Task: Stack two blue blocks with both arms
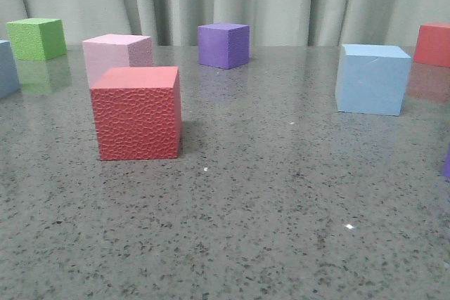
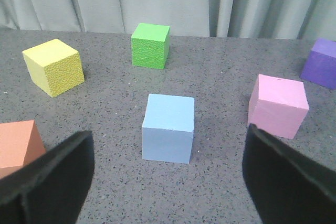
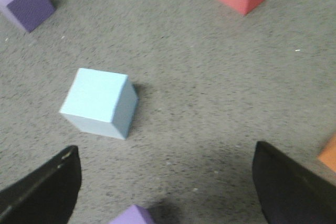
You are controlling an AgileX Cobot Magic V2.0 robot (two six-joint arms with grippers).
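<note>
One blue block (image 1: 373, 79) stands on the right of the table in the front view, and a second blue block (image 1: 5, 68) is cut off by the left edge. Neither gripper shows in the front view. In the left wrist view my left gripper (image 2: 168, 179) is open and empty, with a blue block (image 2: 168, 127) on the table just beyond the gap between its black fingers (image 2: 47, 182). In the right wrist view my right gripper (image 3: 165, 182) is open and empty. A blue block (image 3: 100, 102) lies beyond it, nearer the finger (image 3: 44, 190) than the middle of the gap.
A red textured cube (image 1: 137, 114), a pink cube (image 1: 116, 54), a purple cube (image 1: 223, 45), a green cube (image 1: 36, 38) and a red cube (image 1: 432, 43) stand around. The left wrist view also shows a yellow cube (image 2: 53, 66) and an orange cube (image 2: 18, 142). A small purple cube (image 3: 134, 216) lies on the table at the bottom edge of the right wrist view.
</note>
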